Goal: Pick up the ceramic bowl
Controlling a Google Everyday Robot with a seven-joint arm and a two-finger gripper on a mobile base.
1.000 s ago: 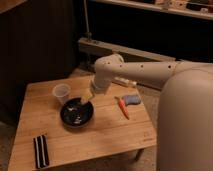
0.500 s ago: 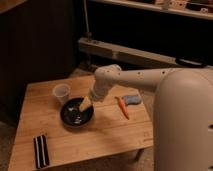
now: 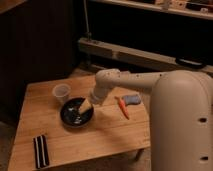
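Note:
The ceramic bowl [image 3: 75, 115], round, shallow and glossy black with pale glints inside, sits on the left middle of the wooden table [image 3: 105, 135]. My gripper [image 3: 84, 105], with pale fingers, hangs from the white arm [image 3: 125, 82] and reaches down at the bowl's upper right rim. It stands open, one finger over the inside of the bowl. The bowl rests flat on the table.
A small translucent cup [image 3: 61, 93] stands just behind the bowl on the left. An orange carrot-like stick [image 3: 122, 107] and a blue-grey object [image 3: 131, 99] lie to the right of the arm. A black striped block [image 3: 41, 151] lies near the front left corner. My white body [image 3: 182, 125] fills the right side.
The arm has moved down, bringing the gripper lower at the bowl's right rim. The bowl and the other objects have not moved.

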